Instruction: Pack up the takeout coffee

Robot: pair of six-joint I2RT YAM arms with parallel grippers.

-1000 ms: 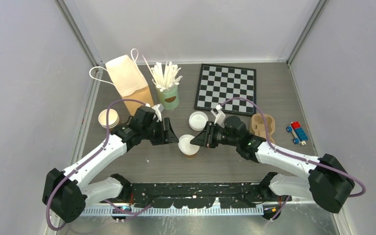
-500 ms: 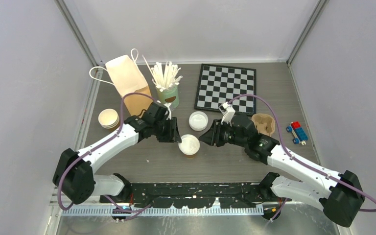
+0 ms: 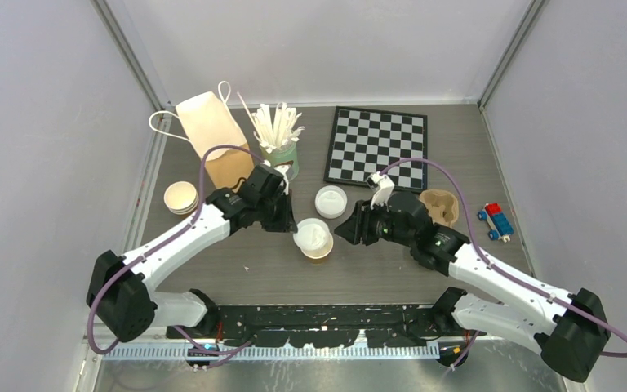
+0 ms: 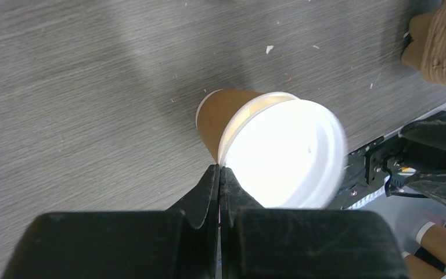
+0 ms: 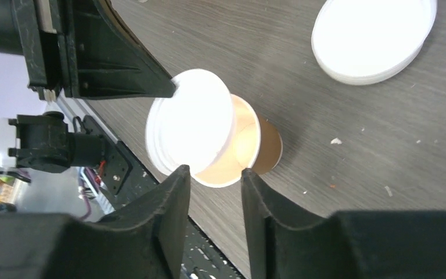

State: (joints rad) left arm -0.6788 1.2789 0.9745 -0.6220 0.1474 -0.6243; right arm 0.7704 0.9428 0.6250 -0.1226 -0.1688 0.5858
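Observation:
One tan paper cup (image 3: pixel 320 251) stands mid-table, its cream inside showing (image 5: pixel 250 145). A white lid (image 3: pixel 312 233) lies askew on it, shifted toward my left arm (image 4: pixel 284 151) (image 5: pixel 189 125). My left gripper (image 3: pixel 292 227) (image 4: pixel 219 168) is shut, its tips pinching the lid's rim. My right gripper (image 3: pixel 344 231) (image 5: pixel 215 171) is open on the cup's other side. The cup's near rim sits just between its tips, untouched. A spare white lid (image 3: pixel 331 201) (image 5: pixel 371 38) lies behind the cup. More tan cups (image 3: pixel 180 197) are stacked at the left.
A paper bag (image 3: pixel 212 135) and a mint-green can of white sticks (image 3: pixel 280 159) stand behind my left arm. The brown pulp tray (image 3: pixel 439 206) (image 4: pixel 441 40) sits right of my right gripper. A chessboard (image 3: pixel 377 147) lies at the back and a toy (image 3: pixel 496 220) at the far right.
My left gripper has shut, its tips at the lid. The right gripper's jaws have widened and drawn back from the cup. The lid has slipped from level to askew, toward the left arm.

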